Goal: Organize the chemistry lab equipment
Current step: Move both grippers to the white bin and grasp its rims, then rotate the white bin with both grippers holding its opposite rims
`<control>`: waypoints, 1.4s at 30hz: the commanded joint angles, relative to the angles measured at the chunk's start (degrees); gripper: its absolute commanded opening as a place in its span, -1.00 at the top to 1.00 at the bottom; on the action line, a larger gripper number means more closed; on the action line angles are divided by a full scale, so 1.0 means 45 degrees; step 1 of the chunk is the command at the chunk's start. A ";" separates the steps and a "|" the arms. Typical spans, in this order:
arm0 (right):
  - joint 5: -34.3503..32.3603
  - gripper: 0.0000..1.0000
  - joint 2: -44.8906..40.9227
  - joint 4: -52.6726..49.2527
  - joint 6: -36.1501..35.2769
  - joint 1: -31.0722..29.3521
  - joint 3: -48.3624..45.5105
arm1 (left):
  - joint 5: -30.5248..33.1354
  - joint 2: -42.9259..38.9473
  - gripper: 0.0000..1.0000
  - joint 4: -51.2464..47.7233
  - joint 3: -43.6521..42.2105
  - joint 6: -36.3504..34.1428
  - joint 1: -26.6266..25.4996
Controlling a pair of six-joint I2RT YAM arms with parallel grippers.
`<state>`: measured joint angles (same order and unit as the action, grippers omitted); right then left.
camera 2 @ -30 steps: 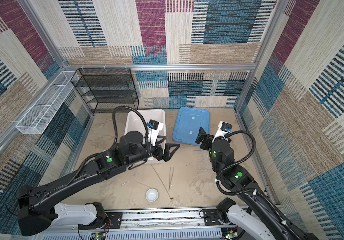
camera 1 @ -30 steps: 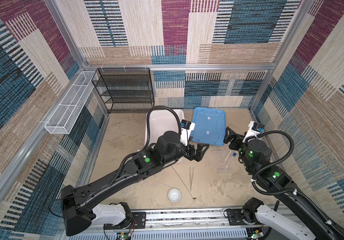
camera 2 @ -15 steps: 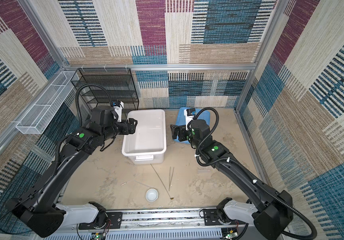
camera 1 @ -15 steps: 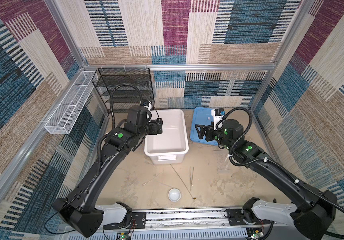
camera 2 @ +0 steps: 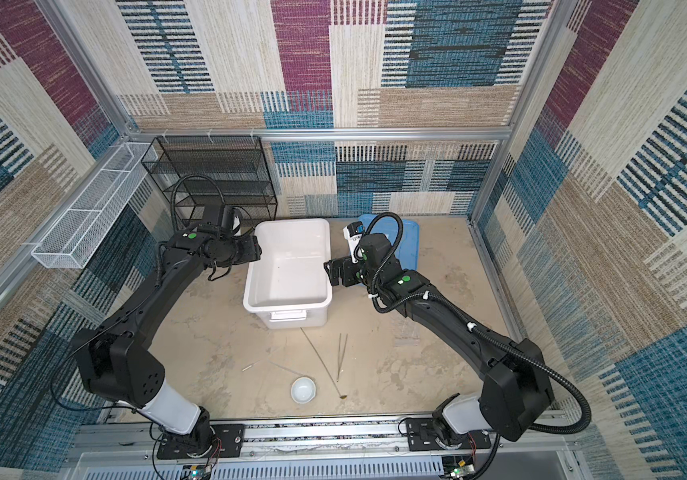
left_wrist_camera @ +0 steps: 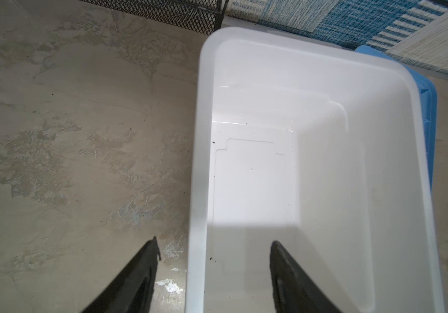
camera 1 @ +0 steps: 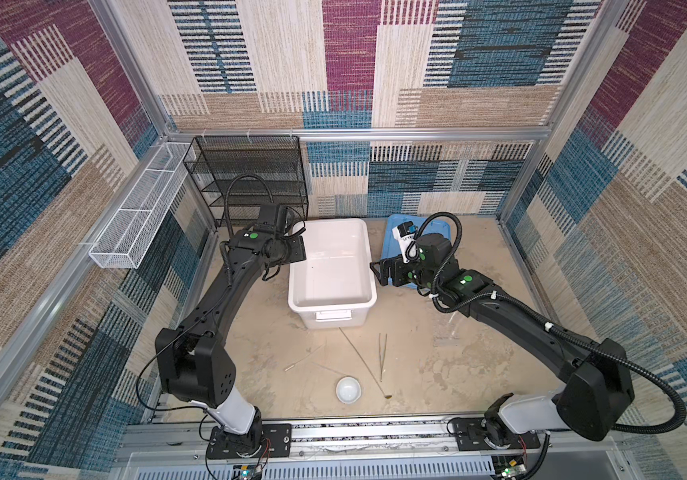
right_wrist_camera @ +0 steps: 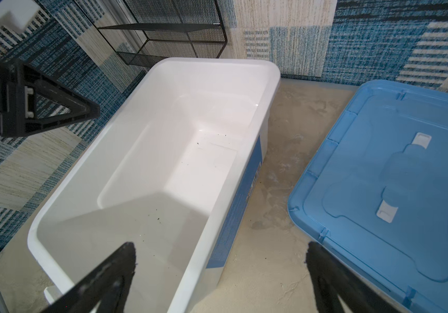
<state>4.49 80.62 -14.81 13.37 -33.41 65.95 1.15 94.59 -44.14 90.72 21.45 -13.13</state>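
Near the front lie thin metal tweezers point(camera 1: 382, 357) point(camera 2: 342, 353), a long thin spoon point(camera 1: 360, 361) point(camera 2: 320, 359), a small white dish point(camera 1: 348, 390) point(camera 2: 302, 390) and a slim clear dropper point(camera 1: 304, 359) point(camera 2: 258, 363). A faint clear rack point(camera 1: 443, 334) shows beside the right forearm. Both grippers are at the big white tub point(camera 1: 329, 274) point(camera 2: 288, 270), far from these things. My left gripper point(camera 1: 298, 249) point(left_wrist_camera: 213, 244) is open and straddles the tub's left rim point(left_wrist_camera: 200, 189) without touching it. My right gripper point(camera 1: 377, 272) point(right_wrist_camera: 220, 248) is open wide, astride the right rim.
The tub point(right_wrist_camera: 163, 151) is empty. A flat blue lid point(camera 1: 437, 227) point(camera 2: 410, 241) point(right_wrist_camera: 393, 189) lies right of it. A black mesh shelf point(camera 1: 250, 178) stands at the back left, and a white wire basket point(camera 1: 138, 212) hangs on the left wall.
Both arms swung from the middle of the floor to the tub's two sides. The left jaws have narrowed around the left rim. The tub and the small items have not moved.
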 commanded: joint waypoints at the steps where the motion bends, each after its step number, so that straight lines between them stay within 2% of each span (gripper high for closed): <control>1: -0.0005 -0.99 0.0044 0.0076 -0.0118 -0.0012 -0.0037 | 0.0227 0.0463 -0.25 -0.0007 0.0292 0.0283 -0.0013; 8: 0.0466 -0.99 0.0435 0.0311 -0.0066 -0.0020 -0.0105 | 0.0856 0.1152 -0.14 0.0181 0.0287 0.0272 -0.0013; 10: 0.0612 -0.99 0.0501 0.0397 0.0013 -0.0027 -0.0137 | 0.1027 0.1359 -0.05 0.0171 0.0280 0.0275 -0.0013; 17: 0.0623 -0.99 0.0670 0.0396 0.0077 -0.0020 -0.0241 | 0.1158 0.1520 0.01 0.0186 0.0236 0.0468 -0.0028; 20: 0.1071 -0.99 0.0533 0.0737 0.0272 -0.0007 -0.0329 | 0.1259 0.1576 0.06 0.0199 0.0251 0.0418 -0.0032; 25: 0.1482 -0.99 0.0715 0.1005 0.0462 -0.0004 -0.0244 | 0.1045 0.1628 0.36 0.0239 0.0173 0.0595 -0.0032; 28: 0.1493 -0.99 0.1101 0.0570 0.0457 -0.0017 0.0102 | 0.1185 0.1556 0.46 0.0251 0.0140 0.0669 -0.0015; 31: 0.1455 -0.99 0.1093 0.0668 0.0538 -0.0008 0.0033 | 0.1314 0.1327 0.56 0.0258 -0.0053 0.0831 -0.0001; 33: 0.1409 -0.99 0.1078 0.0678 0.0554 -0.0013 0.0037 | 0.1454 0.1074 0.71 0.0287 -0.0258 0.1025 0.0006; 36: 0.1403 -0.99 0.1044 0.0669 0.0641 -0.0012 0.0080 | 0.1486 0.0581 0.74 0.0470 -0.0811 0.1554 0.0122; 42: 0.2731 -0.99 0.0553 0.1777 0.1372 0.0001 -0.0160 | 0.1718 -0.1184 0.80 0.1891 -0.2878 0.3448 0.0163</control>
<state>13.56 83.66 -11.33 17.30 -33.36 65.12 7.40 91.92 -40.51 80.18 31.35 -12.40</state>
